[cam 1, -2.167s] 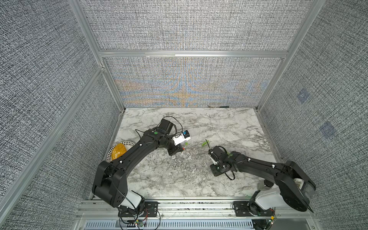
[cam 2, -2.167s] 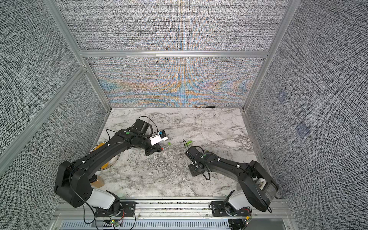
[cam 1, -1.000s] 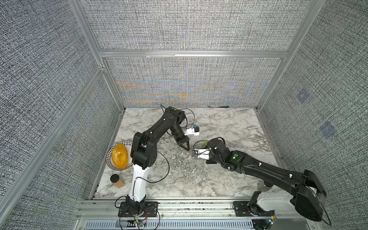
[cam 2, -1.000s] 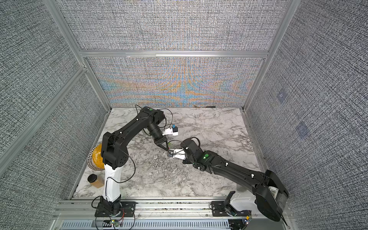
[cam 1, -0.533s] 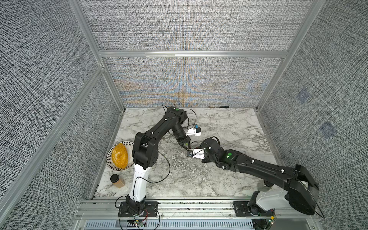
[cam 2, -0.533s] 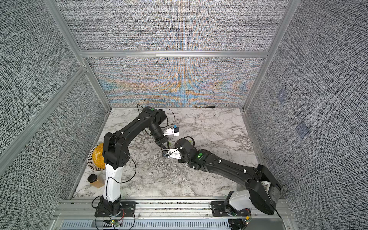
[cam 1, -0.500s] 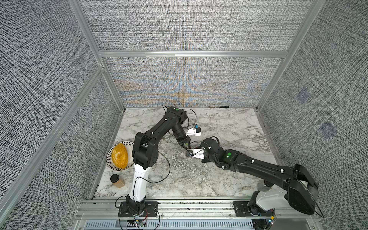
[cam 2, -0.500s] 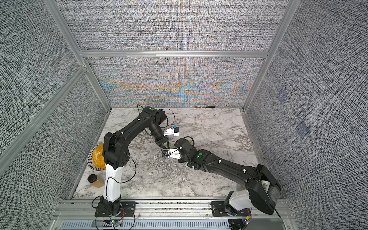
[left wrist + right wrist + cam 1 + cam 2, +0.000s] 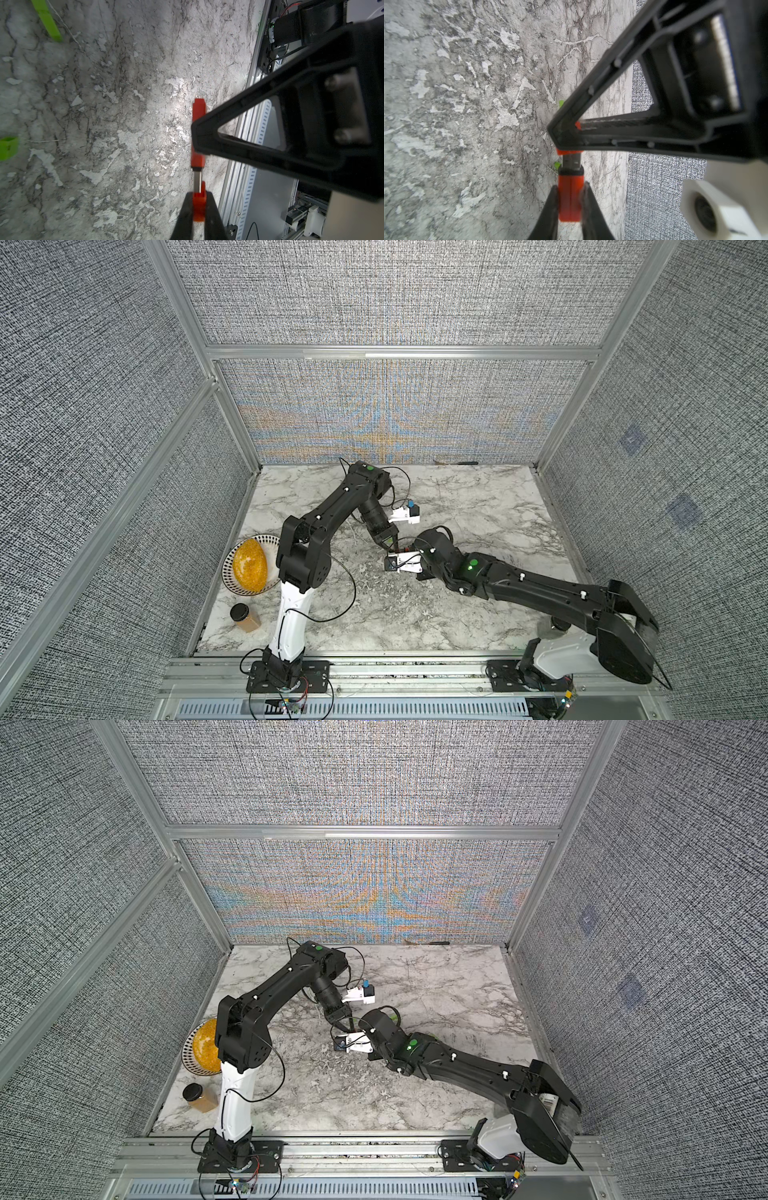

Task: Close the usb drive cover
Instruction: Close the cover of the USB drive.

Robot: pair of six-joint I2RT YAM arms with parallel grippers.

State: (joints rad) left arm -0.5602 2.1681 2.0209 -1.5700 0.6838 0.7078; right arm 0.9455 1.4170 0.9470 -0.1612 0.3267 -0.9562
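Marble table [image 9: 457, 497], grey fabric walls [image 9: 395, 302]. Plate [image 9: 268, 540] and jar [image 9: 245, 618] sat by the left edge. Green sticks [image 9: 46, 20] lay loose. Above mid-table, left gripper [image 9: 199, 194] pinched the cover [image 9: 199, 207] and right gripper [image 9: 570, 187] pinched the usb drive [image 9: 569, 199], plug [image 9: 571, 161] at the cover's mouth.

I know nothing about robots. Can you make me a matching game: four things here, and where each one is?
Things: 1 usb drive; 2 cover; 3 green stick; 4 jar.
Places: A lying on the table; B in the left gripper; C upright near the patterned bowl; D in the right gripper.
Pairs: 1-D, 2-B, 3-A, 4-C.
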